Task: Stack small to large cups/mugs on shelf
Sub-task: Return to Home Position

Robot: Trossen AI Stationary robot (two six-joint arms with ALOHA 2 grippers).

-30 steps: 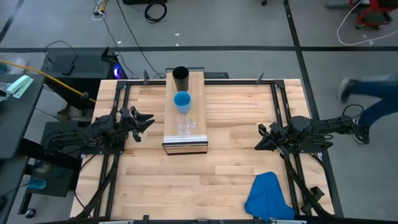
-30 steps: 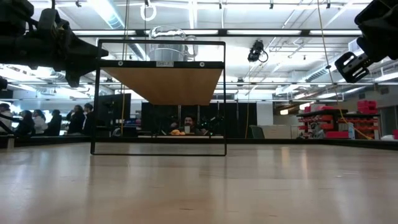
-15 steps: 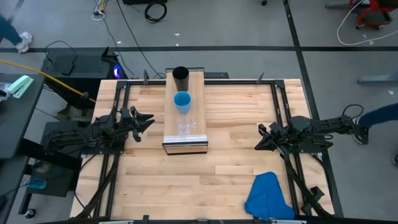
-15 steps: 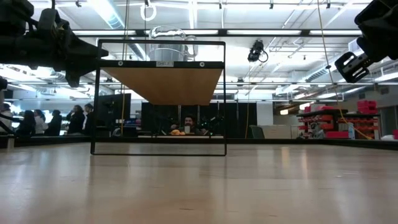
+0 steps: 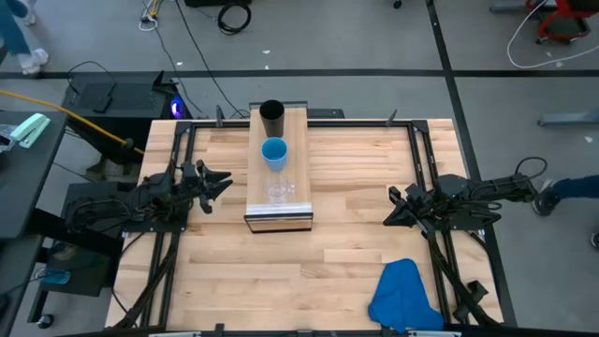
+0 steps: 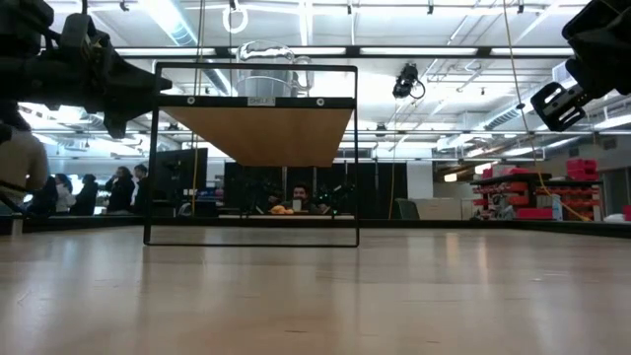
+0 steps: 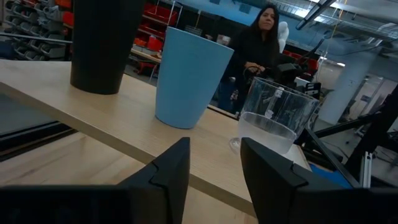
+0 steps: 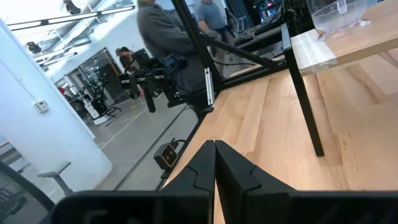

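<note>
Glass mug [image 5: 278,192], blue cup [image 5: 273,152], black cup [image 5: 271,116] stand small to big on our shelf [image 5: 299,178], so we rest the left gripper [image 5: 223,180] spread and the right gripper [image 5: 388,208] pressed together, at the sides.

- Shelf [image 5: 298,168] stood on the table [image 5: 356,262], running from one edge in toward the middle. It lay between the two arms, nearer the left one.
- Three vessels sat in a row on the shelf, none touching: tall cup [image 5: 271,116] at the table-edge end, plastic cup [image 5: 274,152] in the middle, mug [image 5: 278,191] at the inner end.
- Left gripper [image 5: 223,180] hung left of the shelf, beside the mug's end.
- Right gripper [image 5: 388,208] hung right of the shelf, well apart from it.
- Cloth [image 5: 404,295] lay on the table near the opposite edge, on the right arm's side.
</note>
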